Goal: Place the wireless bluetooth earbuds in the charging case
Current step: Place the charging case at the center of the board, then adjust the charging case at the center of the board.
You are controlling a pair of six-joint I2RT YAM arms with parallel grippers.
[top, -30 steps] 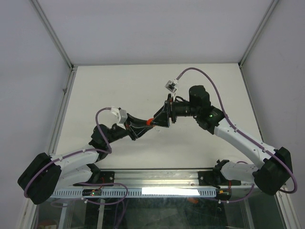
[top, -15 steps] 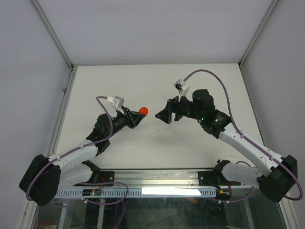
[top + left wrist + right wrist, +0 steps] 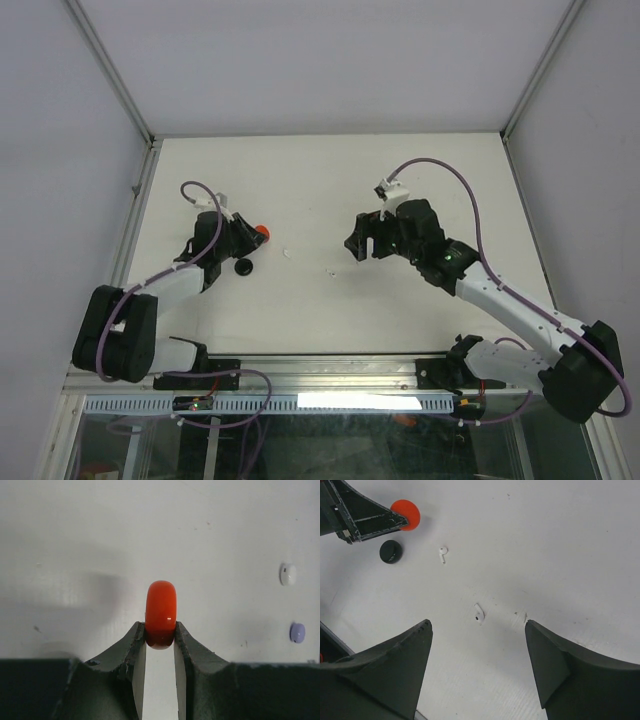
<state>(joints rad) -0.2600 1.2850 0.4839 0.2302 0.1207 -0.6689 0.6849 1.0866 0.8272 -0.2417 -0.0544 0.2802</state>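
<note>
The left claw (image 3: 160, 626) pinches a glossy red round plastic charging case (image 3: 161, 605); the right claw (image 3: 477, 624) gapes empty over a bud.
The left claw's jaws are nearly closed on the case's lower rim, holding it on edge above the white table (image 3: 75, 540), probably to set it down. The right claw's jaws stand wide, framing a tiny white stemmed plastic earbud (image 3: 479, 615) lying loose on the table, seemingly lined up for a pick. A second white earbud (image 3: 443, 554) lies near a black round puck-like case (image 3: 390, 551).
</note>
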